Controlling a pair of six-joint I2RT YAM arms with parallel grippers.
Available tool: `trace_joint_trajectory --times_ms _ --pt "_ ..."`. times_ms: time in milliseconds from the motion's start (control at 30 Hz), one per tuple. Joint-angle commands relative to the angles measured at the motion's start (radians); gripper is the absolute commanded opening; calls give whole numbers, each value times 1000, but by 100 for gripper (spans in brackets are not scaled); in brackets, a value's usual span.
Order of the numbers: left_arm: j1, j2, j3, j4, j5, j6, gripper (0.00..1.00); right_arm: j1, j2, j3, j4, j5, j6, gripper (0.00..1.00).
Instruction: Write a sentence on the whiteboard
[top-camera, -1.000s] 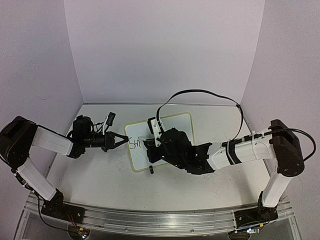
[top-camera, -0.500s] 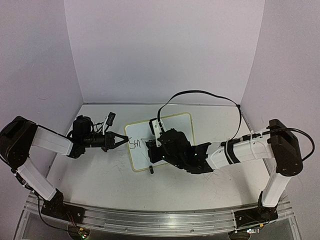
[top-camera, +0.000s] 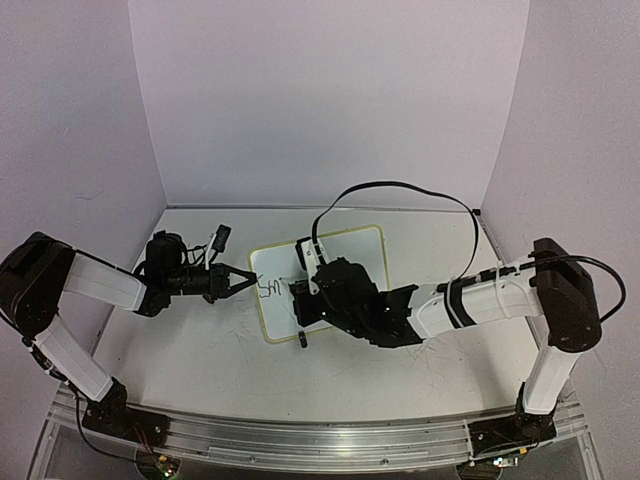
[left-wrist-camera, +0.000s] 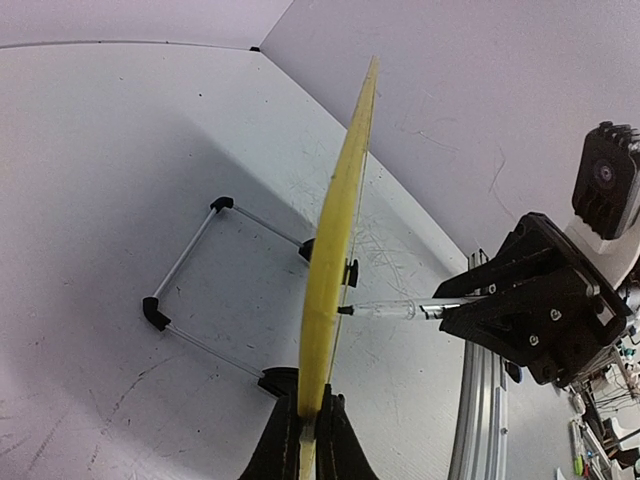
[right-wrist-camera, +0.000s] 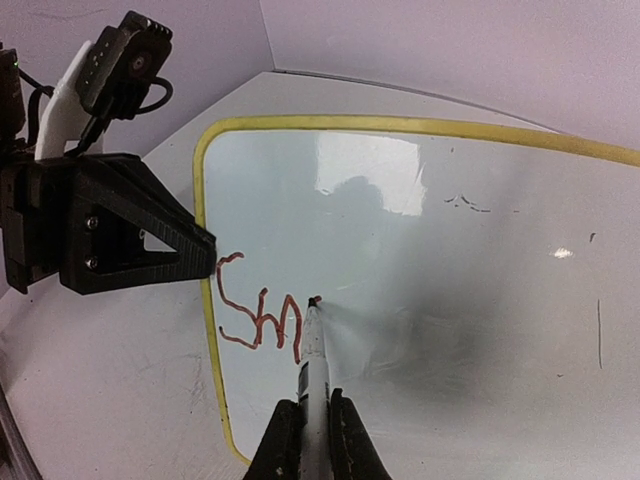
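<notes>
My right claw (right-wrist-camera: 312, 408) is clamped on the marker (right-wrist-camera: 314, 345), tip on the board (right-wrist-camera: 450, 260) mid-table (my left claw (left-wrist-camera: 305, 440) pinches its edge). The sentence (right-wrist-camera: 258, 315) reads only "Sm"; next I'd carry the stroke rightward, lightly.

White tabletop (top-camera: 190, 350) carrying everything, looking pretty scuffed, faint grey scribbles showing toward front and around board. Whiteboard (top-camera: 350, 245) sitting roughly mid-table, leaning tilted on thin wire stand (left-wrist-camera: 184, 255), stand's black corner feet (left-wrist-camera: 152, 313) resting right on surface. Small black bit (top-camera: 302, 340) lying on tabletop just beside board's near edge, too tiny to tell what. Metal rail (top-camera: 300, 440) running along table's near edge.
</notes>
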Motion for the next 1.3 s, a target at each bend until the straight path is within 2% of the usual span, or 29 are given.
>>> trace_joint_trajectory --times_ms 0,100,300,733,1267 --pt "-8 -30 1 -23 23 4 0 -9 12 40 -33 58 21 0" --pt "-8 -27 0 -22 22 6 0 -10 -9 29 -36 41 20 0" --pt "-9 -25 3 -23 22 4 0 -5 -113 -109 108 -74 7 0" --pt "-9 -27 7 -24 27 -2 0 -5 -32 -24 65 -29 -7 0" --pt "-8 -19 6 -26 28 5 0 -13 -11 -7 34 -20 7 0"
